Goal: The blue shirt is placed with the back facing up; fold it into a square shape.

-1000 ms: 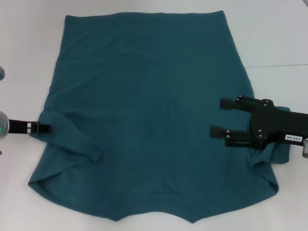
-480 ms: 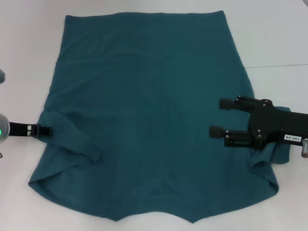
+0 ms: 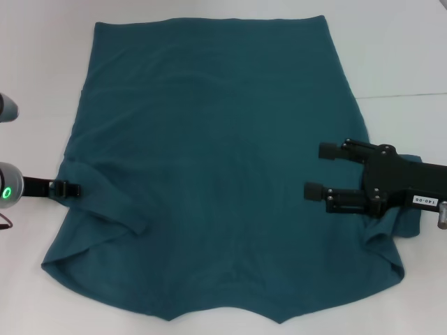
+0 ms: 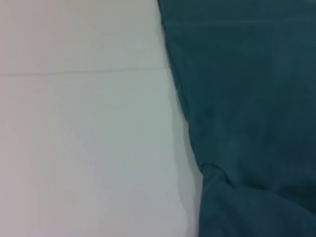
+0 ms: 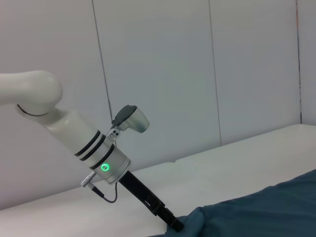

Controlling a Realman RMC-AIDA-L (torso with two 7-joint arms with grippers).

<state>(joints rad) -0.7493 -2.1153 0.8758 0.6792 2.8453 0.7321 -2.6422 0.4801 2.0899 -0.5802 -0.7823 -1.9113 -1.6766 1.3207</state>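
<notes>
White table (image 3: 405, 56), pale panelled wall behind. Plain dark teal-blue knit T-shirt (image 3: 216, 174) spread flat across table. Right black gripper (image 3: 316, 169) over shirt's right side, fingers spread apart. Left gripper (image 3: 70, 188) at shirt's left sleeve edge; finger state unclear.

The left claw (image 5: 174, 226) (green ring lit above it) meets the blue shirt (image 5: 256, 210) at its edge.

shirt (image 3: 209, 174) between grippers — left (image 3: 68, 188), right (image 3: 318, 169).
</notes>
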